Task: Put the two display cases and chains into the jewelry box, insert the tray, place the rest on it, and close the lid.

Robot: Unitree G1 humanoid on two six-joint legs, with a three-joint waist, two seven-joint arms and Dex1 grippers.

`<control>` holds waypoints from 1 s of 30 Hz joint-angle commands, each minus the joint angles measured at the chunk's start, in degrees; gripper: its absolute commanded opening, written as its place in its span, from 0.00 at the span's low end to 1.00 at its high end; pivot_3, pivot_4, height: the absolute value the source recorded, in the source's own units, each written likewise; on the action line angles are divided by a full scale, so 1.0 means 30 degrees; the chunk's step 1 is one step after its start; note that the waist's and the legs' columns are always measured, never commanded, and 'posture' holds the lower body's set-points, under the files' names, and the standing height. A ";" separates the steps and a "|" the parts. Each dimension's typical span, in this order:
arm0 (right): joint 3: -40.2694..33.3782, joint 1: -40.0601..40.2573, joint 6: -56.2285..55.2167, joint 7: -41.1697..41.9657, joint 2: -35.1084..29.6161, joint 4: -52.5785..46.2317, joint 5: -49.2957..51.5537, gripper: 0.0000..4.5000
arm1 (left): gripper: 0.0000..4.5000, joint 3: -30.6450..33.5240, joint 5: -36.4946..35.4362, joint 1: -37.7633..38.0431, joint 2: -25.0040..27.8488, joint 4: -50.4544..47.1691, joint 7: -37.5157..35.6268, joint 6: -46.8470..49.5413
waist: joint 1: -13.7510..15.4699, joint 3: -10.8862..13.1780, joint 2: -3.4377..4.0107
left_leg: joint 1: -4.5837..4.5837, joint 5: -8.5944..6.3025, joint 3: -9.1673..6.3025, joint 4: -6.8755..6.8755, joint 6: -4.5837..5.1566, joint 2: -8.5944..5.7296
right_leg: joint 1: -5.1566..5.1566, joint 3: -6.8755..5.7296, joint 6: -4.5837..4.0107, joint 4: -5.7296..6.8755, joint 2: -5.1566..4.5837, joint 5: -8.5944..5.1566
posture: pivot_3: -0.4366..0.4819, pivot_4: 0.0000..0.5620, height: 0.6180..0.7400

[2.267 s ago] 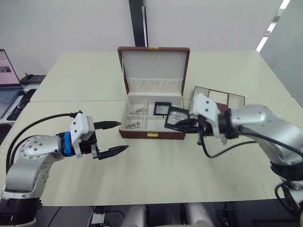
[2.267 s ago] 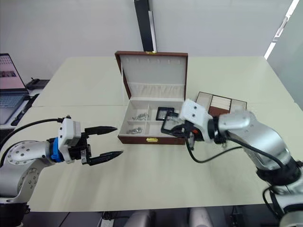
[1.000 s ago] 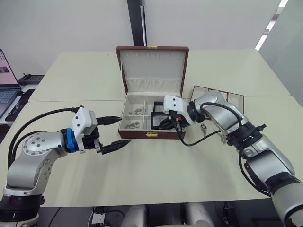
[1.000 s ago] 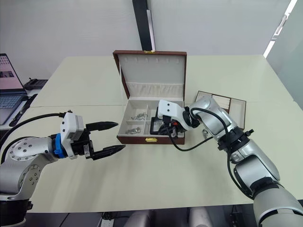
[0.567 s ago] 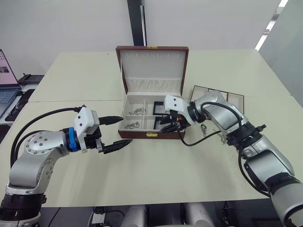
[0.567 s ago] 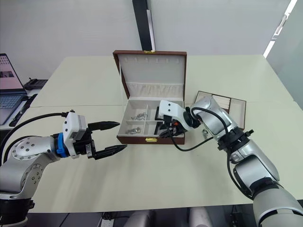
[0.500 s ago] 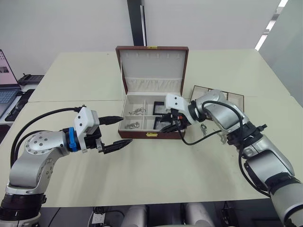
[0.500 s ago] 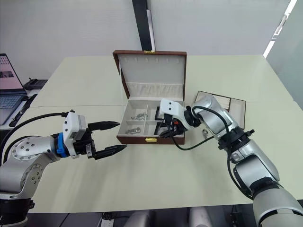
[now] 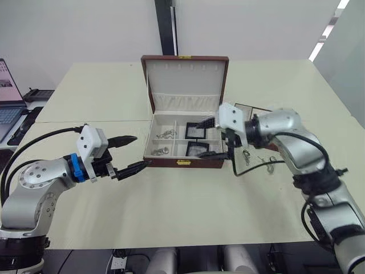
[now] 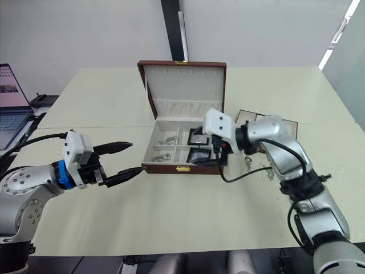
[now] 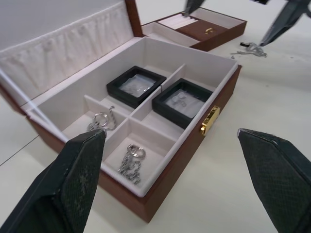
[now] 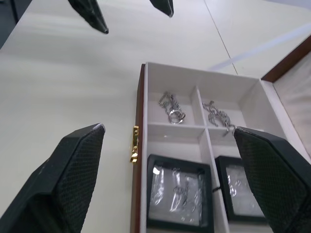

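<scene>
Pale surface [image 9: 188, 200], white wall behind, laptop [image 9: 8, 97] off at the robot's far left.

Jewelry box [image 9: 185, 123] sits mid-surface, lid up. Change since a second ago: second display case [image 9: 198, 148] is now down in the front right compartment, and right claw [image 9: 212, 138] has let go and backed up above the box's right end. It now hangs wide open with nothing in it. First display case [image 9: 198, 129] lies flat in the back right compartment. Chains [image 11: 131, 158] fill both left compartments, one set front, one set back [image 11: 101, 120].

Reads as the base-layer step being done; tray insertion should come next.

Tray [image 9: 263, 116] lies on the surface just beyond the right arm, close beside the box. Small loose jewelry pieces [image 9: 258, 158] lie on the surface in front of the tray, to the right of the box; these look like the "rest" meant for the tray later.

Left claw [image 9: 130, 154] hovers near the box's front left corner, wide open, empty, touching nothing.

In the way: right arm itself crosses between box and tray, so it needs to swing back to reach it. Box interior looks unobstructed for the tray; cases sit below the rim as far as I can tell.
</scene>
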 commanded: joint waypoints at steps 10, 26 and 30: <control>-1.0451 1.0769 -0.1213 -0.2870 -0.4942 -0.5068 0.0192 1.00 | 1.00 0.3498 0.1795 0.2858 -0.1065 0.3544 0.1914 -0.4112 | 0.0035 0.0000 -0.0011 | 0.0019 -0.0015 0.0043 -0.0018 0.0026 0.0005 | 0.0023 0.0029 0.0002 -0.0006 0.0009 0.0001 | 0.48 0.27 1.00; -1.6432 2.0116 -0.6257 -0.6910 -0.0287 -0.1652 0.0046 1.00 | 1.00 0.4939 0.1264 0.5633 -0.3729 0.3356 0.5512 -0.3268 | 0.0038 -0.0019 -0.0024 | 0.0123 -0.0051 0.0062 -0.0017 0.0089 0.0010 | 0.0141 0.0075 0.0019 -0.0019 0.0022 0.0009 | 0.48 0.27 1.00; -1.6137 2.0131 -0.6110 -0.7168 -0.0479 -0.1674 0.0341 1.00 | 1.00 0.4853 0.1048 0.5955 -0.3713 0.2932 0.5508 -0.3182 | 0.0052 -0.0020 -0.0026 | 0.0123 -0.0051 0.0066 -0.0018 0.0089 0.0009 | 0.0141 0.0089 0.0019 -0.0021 0.0022 0.0009 | 0.48 0.27 1.00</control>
